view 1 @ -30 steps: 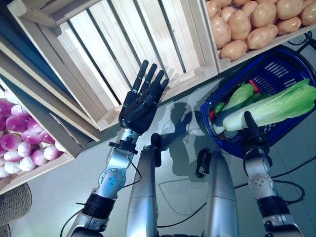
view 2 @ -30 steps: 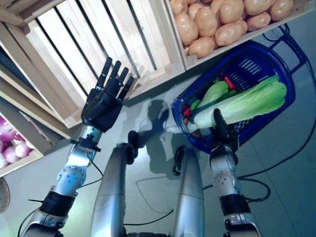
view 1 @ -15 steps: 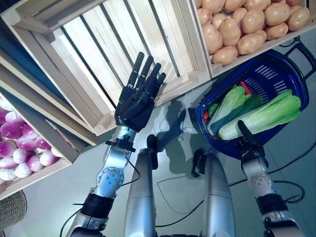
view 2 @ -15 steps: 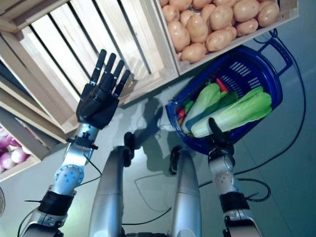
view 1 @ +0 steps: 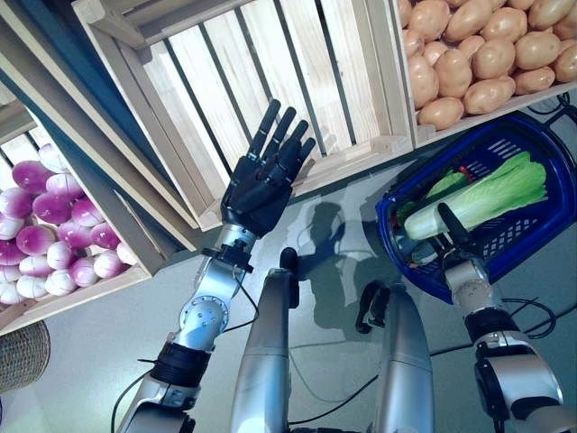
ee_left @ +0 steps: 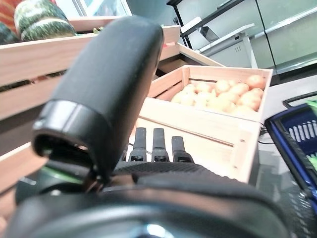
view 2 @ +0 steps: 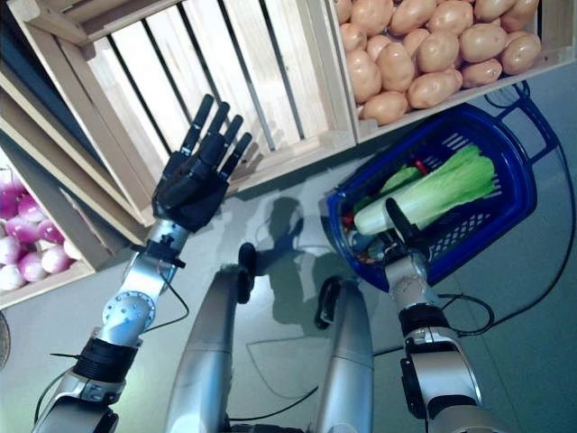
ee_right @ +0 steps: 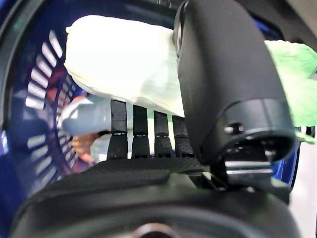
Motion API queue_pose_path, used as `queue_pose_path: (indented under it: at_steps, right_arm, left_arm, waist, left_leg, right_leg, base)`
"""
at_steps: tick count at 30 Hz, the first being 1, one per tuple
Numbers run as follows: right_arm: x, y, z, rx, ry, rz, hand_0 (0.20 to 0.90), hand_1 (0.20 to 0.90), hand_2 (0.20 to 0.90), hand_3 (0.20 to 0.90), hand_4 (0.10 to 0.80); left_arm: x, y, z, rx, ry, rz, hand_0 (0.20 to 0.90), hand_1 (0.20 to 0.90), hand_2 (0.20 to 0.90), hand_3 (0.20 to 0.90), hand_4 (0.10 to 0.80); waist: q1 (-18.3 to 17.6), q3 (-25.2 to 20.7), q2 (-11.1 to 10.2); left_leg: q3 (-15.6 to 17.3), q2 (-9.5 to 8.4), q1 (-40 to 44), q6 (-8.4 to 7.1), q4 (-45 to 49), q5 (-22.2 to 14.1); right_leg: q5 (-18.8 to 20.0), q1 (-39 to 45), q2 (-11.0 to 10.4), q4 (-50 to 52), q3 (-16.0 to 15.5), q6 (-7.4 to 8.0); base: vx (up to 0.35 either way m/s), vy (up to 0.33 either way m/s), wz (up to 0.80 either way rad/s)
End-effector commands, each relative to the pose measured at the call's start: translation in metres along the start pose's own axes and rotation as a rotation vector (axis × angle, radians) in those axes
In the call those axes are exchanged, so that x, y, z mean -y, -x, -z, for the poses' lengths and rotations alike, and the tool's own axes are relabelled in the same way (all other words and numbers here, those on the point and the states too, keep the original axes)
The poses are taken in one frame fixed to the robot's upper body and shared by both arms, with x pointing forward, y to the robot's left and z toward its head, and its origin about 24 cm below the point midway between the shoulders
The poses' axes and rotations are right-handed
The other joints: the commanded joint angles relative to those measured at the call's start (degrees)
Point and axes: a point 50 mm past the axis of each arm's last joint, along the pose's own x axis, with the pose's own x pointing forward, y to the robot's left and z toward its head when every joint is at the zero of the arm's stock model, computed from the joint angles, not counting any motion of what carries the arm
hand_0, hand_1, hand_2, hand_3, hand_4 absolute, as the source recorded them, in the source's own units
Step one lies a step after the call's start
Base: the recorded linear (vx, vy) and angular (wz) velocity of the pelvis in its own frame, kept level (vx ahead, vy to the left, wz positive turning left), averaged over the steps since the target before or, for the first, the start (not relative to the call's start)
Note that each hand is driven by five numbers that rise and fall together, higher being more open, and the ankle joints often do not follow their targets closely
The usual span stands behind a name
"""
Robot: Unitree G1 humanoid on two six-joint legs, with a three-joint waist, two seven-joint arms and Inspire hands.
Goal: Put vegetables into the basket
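My right hand (ee_right: 208, 99) is reaching under the cabbage (view 1: 478, 200), fingers (ee_right: 140, 133) straight beneath its pale stem and thumb over the top, so I cannot tell if I am gripping. The cabbage is lying in the blue basket (view 2: 514, 212), long axis running away past my fingertips. My left hand (view 1: 261, 185) is hanging open, well apart, before the empty crate (view 1: 270, 72).

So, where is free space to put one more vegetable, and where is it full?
Free: the slatted empty crate beyond the left hand. Crowded: the potato crate and the blue basket, where the right hand holds a napa cabbage.
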Motion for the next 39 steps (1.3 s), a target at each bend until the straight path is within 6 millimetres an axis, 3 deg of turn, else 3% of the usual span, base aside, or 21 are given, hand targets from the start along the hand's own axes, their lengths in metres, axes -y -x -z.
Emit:
queue_pose_path:
  at_steps: [1,7,11,18,25,29,32,35,36,38,39]
  right_arm:
    - [0.002,-0.004,-0.046,0.174,0.040,0.036,0.900,0.900,0.900,0.900,0.800]
    - [-0.007,-0.006,-0.048,0.154,0.122,0.088,0.900,0.900,0.900,0.900,0.800]
    - [-0.009,-0.005,-0.052,0.214,0.288,0.183,0.900,0.900,0.900,0.900,0.800]
    - [0.004,-0.006,-0.050,0.221,0.331,0.344,0.900,0.900,0.900,0.900,0.800]
    - [0.013,-0.003,-0.051,0.328,0.676,0.568,0.900,0.900,0.900,0.900,0.800]
    - [0.016,-0.004,-0.036,0.321,0.708,0.473,0.900,0.900,0.900,0.900,0.800]
    - [0.023,-0.003,-0.013,0.298,0.753,0.355,0.900,0.900,0.900,0.900,0.800]
    - [0.034,0.002,0.007,0.296,0.850,0.248,0.900,0.900,0.900,0.900,0.800]
    - [0.039,0.005,0.012,0.290,0.863,0.228,0.900,0.900,0.900,0.900,0.800]
    - [0.069,0.014,0.032,0.242,0.935,0.150,0.900,0.900,0.900,0.900,0.800]
    - [0.072,0.015,0.033,0.237,0.941,0.142,0.900,0.900,0.900,0.900,0.800]
  left_arm:
    - [0.049,-0.025,-0.011,0.075,0.024,0.256,0.900,0.900,0.900,0.900,0.800]
    - [0.049,-0.029,-0.012,0.105,-0.066,0.225,0.900,0.900,0.900,0.900,0.800]
    - [0.048,-0.028,-0.015,0.148,-0.094,0.241,0.900,0.900,0.900,0.900,0.800]
    - [0.054,-0.025,-0.015,0.156,-0.099,0.364,0.900,0.900,0.900,0.900,0.800]
    - [0.057,-0.028,-0.011,0.100,-0.165,0.421,0.900,0.900,0.900,0.900,0.800]
    - [0.044,-0.025,0.001,0.023,-0.213,0.340,0.900,0.900,0.900,0.900,0.800]
    - [0.021,-0.015,0.014,-0.061,-0.260,0.218,0.900,0.900,0.900,0.900,0.800]
    - [-0.006,0.002,0.022,-0.126,-0.315,0.095,0.900,0.900,0.900,0.900,0.800]
    - [-0.012,0.007,0.024,-0.138,-0.310,0.063,0.900,0.900,0.900,0.900,0.800]
    - [-0.039,0.030,0.030,-0.177,-0.357,-0.061,0.900,0.900,0.900,0.900,0.800]
    - [-0.041,0.033,0.031,-0.182,-0.352,-0.073,0.900,0.900,0.900,0.900,0.800]
  waist:
    - [0.8,-0.1,2.7]
    - [1.1,-0.1,3.6]
    - [1.1,-0.1,3.9]
    - [1.0,-0.1,3.9]
    - [1.2,-0.1,3.4]
    - [1.5,-0.9,2.6]
    - [1.5,-3.9,1.5]
    - [0.5,-6.9,0.8]
    - [0.3,-7.6,0.8]
    - [-0.7,-10.5,0.3]
    - [-0.7,-10.7,0.2]
  left_leg:
    - [2.1,-0.55,2.8,3.36,5.3,-10.5]
    - [2.2,-0.83,1.8,3.23,5.8,-10.5]
    - [2.4,-0.54,2.1,3.21,4.3,-9.8]
    - [3.0,0.08,6.5,2.49,-1.1,-8.6]
    - [3.9,0.76,16.4,1.11,-14.5,-2.2]
    - [3.6,-0.04,25.0,0.80,-22.4,0.5]
    - [3.4,-0.64,30.4,0.87,-27.9,2.0]
    - [3.8,0.21,35.1,0.14,-33.6,3.9]
    - [4.0,0.46,36.2,-0.07,-35.2,4.5]
    - [4.4,0.97,41.1,-0.50,-40.6,6.0]
    - [4.4,1.02,41.6,-0.53,-41.1,6.2]
  right_leg:
    - [9.5,-1.8,0.7,-2.4,-0.8,-2.74]
    - [9.3,-3.0,0.8,-1.6,-0.2,-2.72]
    - [10.0,-3.1,1.1,-2.6,-0.1,-2.46]
    - [11.1,1.1,2.1,-7.4,-0.2,-2.06]
    - [16.3,12.0,2.9,-21.8,-1.4,-1.89]
    - [18.8,21.5,2.5,-31.7,-2.7,-1.28]
    - [20.4,27.4,2.5,-38.5,-3.9,-0.76]
    - [22.2,33.2,3.2,-45.8,-5.0,-0.79]
    - [22.7,34.4,3.3,-47.4,-5.1,-0.71]
    - [23.8,39.5,3.9,-52.9,-5.3,-0.32]
    - [23.9,40.0,3.9,-53.4,-5.4,-0.27]
  base:
    - [-0.007,0.032,0.00]
    - [-0.004,0.016,0.01]
    - [-0.016,0.035,0.01]
    - [-0.002,0.004,0.00]
    - [-0.050,-0.013,-0.05]
    - [0.021,0.012,-0.03]
    - [0.110,0.034,-0.07]
    - [0.100,0.019,-0.04]
    - [0.099,0.032,-0.16]
    - [0.116,0.029,-0.17]
    - [0.115,0.008,-0.13]
